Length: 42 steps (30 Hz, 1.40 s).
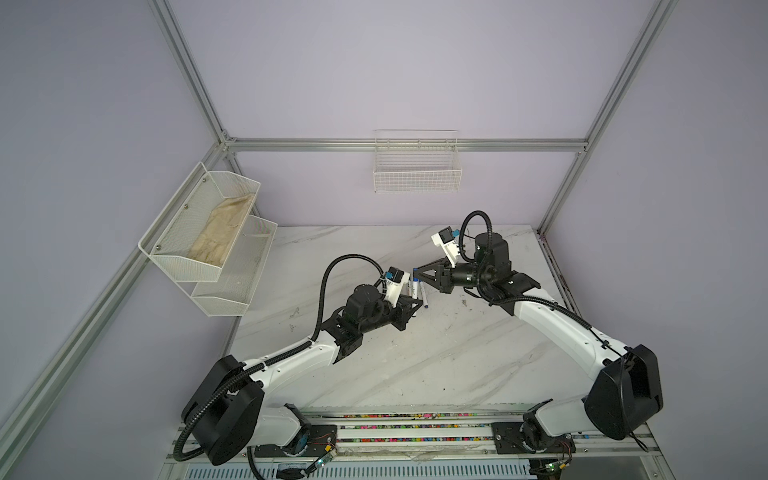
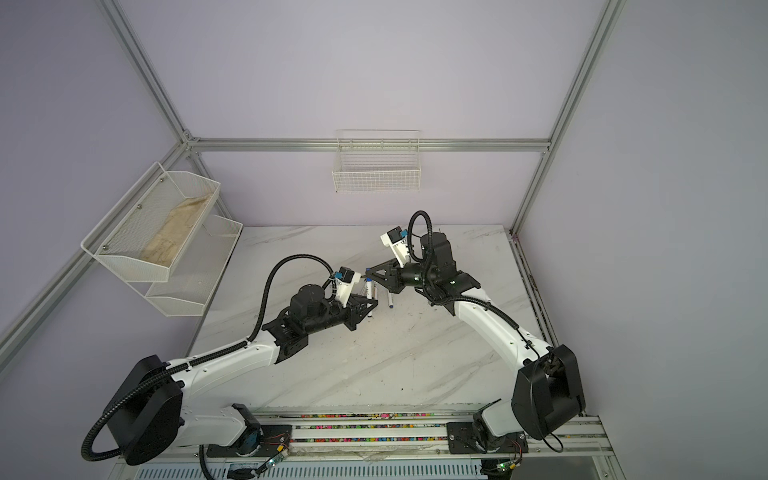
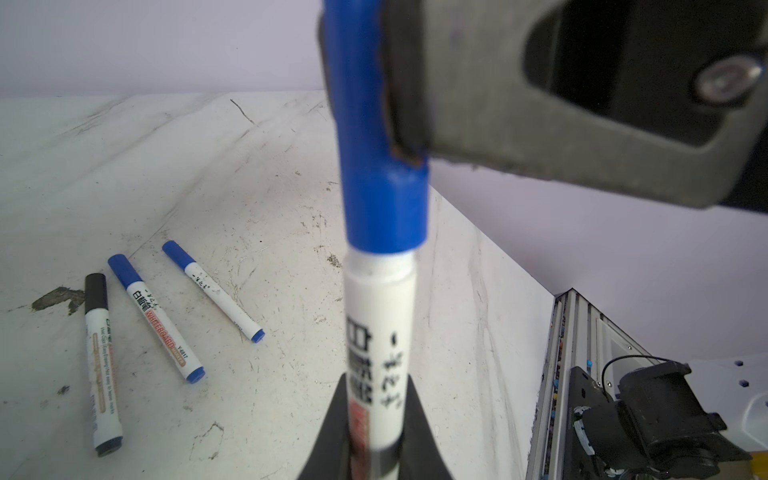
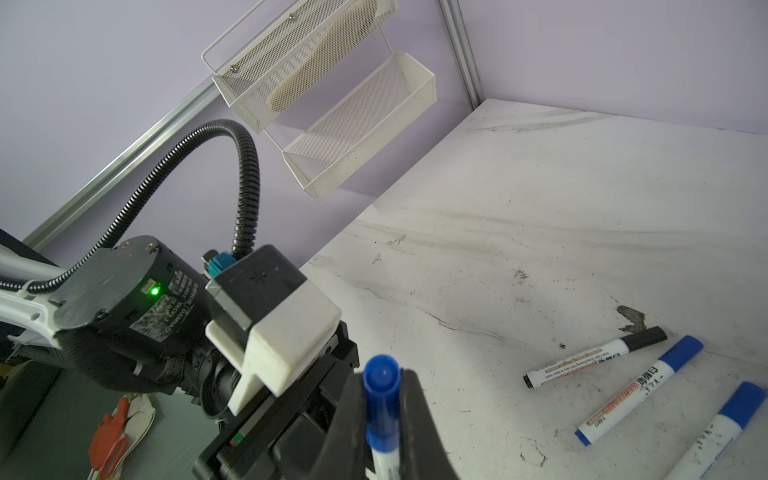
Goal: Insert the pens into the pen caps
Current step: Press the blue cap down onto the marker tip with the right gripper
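blue cap [image 4: 381,376] half hidden within clamped right pincer [image 4: 382,395]

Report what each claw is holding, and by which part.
Both grip one pen: the left claw clamps its white barrel, and the right claw clamps its blue cap.

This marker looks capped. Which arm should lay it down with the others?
Left, probably: the left gripper holds the marker by its barrel; the right gripper pinches only the blue cap.
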Each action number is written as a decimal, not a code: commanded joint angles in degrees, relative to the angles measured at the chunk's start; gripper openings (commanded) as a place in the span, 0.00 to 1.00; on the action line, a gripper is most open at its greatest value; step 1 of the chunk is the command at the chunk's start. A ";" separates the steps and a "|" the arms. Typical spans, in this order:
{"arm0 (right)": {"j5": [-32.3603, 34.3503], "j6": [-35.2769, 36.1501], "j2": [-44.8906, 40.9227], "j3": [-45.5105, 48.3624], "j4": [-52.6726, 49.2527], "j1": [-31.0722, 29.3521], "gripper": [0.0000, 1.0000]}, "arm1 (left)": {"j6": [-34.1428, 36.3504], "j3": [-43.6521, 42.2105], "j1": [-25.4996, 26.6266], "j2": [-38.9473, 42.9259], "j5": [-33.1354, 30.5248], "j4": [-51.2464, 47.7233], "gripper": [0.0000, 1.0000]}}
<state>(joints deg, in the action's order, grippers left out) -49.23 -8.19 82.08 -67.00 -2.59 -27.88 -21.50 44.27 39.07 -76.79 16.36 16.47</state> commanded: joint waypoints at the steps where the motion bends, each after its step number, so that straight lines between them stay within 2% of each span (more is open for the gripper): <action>1: -10.16 1.68 0.01 2.32 -13.31 -1.88 0.00 | -0.07 11.62 -3.55 1.10 -8.05 9.97 0.00; 7: -8.26 2.53 0.09 2.90 -13.81 -1.88 0.00 | 1.63 10.35 -3.48 2.29 -8.61 11.97 0.00; 13: -6.90 -1.95 -2.36 5.35 -6.04 -1.83 0.00 | 2.23 4.50 -3.32 3.93 -10.85 22.61 0.00; 15: -6.21 -1.39 -2.73 4.90 -5.69 -1.83 0.00 | 3.99 4.09 -2.97 3.83 -10.79 22.64 0.00; 20: -3.23 -0.70 -3.07 2.40 -4.82 -1.83 0.00 | 13.65 2.78 0.35 3.07 -12.56 22.82 0.00; 23: -1.30 -0.09 -5.21 0.74 -5.02 -1.83 0.00 | 16.18 1.92 1.74 2.29 -14.37 23.06 0.00; 24: -0.42 -0.12 -5.45 0.39 -4.75 -1.85 0.03 | 16.66 1.71 2.10 1.94 -14.77 23.13 0.00; 28: 4.51 0.33 -6.81 -0.78 -3.26 -1.83 0.31 | 17.45 0.49 2.99 0.49 -14.63 23.43 0.00; 31: 8.89 0.52 -7.62 -1.95 -2.86 -1.83 0.42 | 17.45 -0.58 3.28 -0.61 -14.17 23.59 0.00; 36: 13.52 0.88 -9.27 -2.38 -3.10 -1.84 0.46 | 17.28 -2.61 3.53 -1.47 -14.38 23.58 0.00; 40: 13.99 1.33 -10.43 -3.39 -2.88 -1.83 0.46 | 16.19 -3.81 3.55 -2.02 -14.69 23.24 0.00; 42: 13.85 -0.64 -10.96 -3.86 -0.96 -1.83 0.46 | 15.47 -4.41 3.66 -2.51 -14.69 23.12 0.00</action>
<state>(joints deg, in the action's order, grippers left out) -36.60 -8.29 73.12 -68.66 -5.43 -29.63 -5.80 42.63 42.46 -78.85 2.52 36.75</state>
